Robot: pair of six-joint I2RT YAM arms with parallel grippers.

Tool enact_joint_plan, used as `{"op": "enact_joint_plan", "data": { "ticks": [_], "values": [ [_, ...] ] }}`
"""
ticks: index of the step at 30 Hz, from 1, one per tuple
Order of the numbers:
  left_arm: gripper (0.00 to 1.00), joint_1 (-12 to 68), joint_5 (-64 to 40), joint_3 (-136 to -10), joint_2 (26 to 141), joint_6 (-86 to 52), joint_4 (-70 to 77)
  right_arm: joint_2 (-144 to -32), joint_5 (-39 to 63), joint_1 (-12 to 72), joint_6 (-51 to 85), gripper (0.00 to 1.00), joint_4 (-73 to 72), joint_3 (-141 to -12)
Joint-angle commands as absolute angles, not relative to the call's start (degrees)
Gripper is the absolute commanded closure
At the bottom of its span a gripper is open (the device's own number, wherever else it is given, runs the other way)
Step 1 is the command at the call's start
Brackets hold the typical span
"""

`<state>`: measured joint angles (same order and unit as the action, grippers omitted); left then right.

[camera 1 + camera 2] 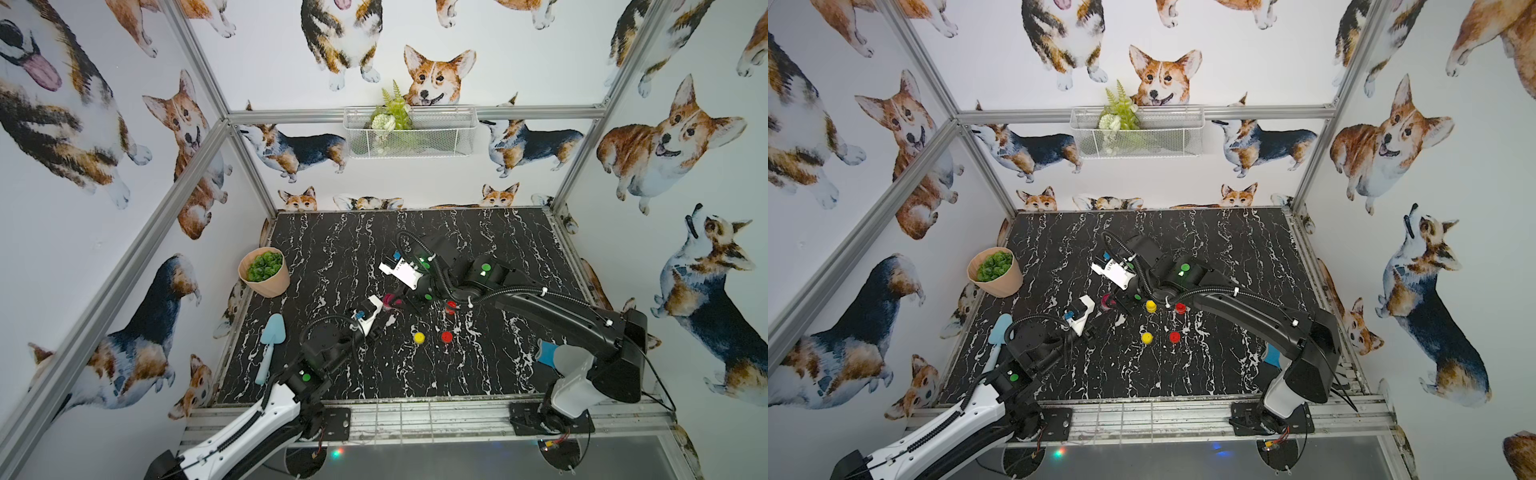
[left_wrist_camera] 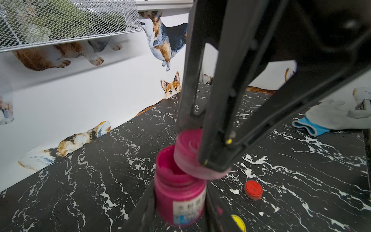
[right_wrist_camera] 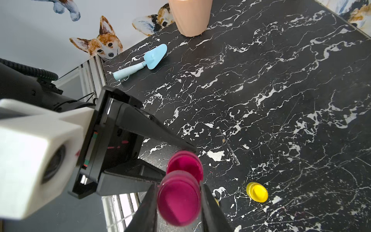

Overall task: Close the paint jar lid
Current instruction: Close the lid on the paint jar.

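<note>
— While clamping the paint jar (image 2: 177, 186) low on its labelled body, holds it upright in the air, clear of the worktop (image 2: 80, 180). Probably given to the left hand (image 2: 178, 213) so as to stop any sliding or turning under a twist.
— Closed down firmly, then?
— Closed on the jar from both sides, yes, with fingers (image 2: 140, 211) pressed to the wall and the mouth clear above.
— And over at the right hand (image 3: 179, 190)?
— Narrowed onto the lid (image 2: 188, 152), gripping its rim on opposite sides. Holds it tilted, just above and to one side of the open mouth, overlapping the jar's rim only in part.
— Touching that rim?
— Cannot tell from the wrist views, though it looks very close. Not seated, not threaded.
— Why tilted and off-centre?
— Likely a side approach, with levelling and centring to come before any turn. Risks cross-threading if twisted at this angle.
— Anything nearby to mind?
— A red cap (image 2: 253, 189) and a yellow cap (image 3: 258, 191) on the worktop near the jar, apart from both hands.
</note>
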<state>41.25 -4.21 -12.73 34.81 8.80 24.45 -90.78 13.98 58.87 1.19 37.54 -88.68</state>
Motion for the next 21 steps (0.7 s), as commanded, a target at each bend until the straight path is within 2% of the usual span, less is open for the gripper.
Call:
{"op": "enact_joint_plan", "data": {
  "ticks": [1, 21],
  "values": [
    [0.62, 41.2, -4.9, -13.2, 34.6, 9.6, 26.9, -91.2, 13.8, 59.0, -0.4, 0.69, 36.6, -89.7],
    [0.63, 41.2, -5.2, -13.4, 33.9, 10.2, 26.3, -93.6, 14.0, 59.1, -0.8, 0.70, 36.4, -91.4]
  ]
}}
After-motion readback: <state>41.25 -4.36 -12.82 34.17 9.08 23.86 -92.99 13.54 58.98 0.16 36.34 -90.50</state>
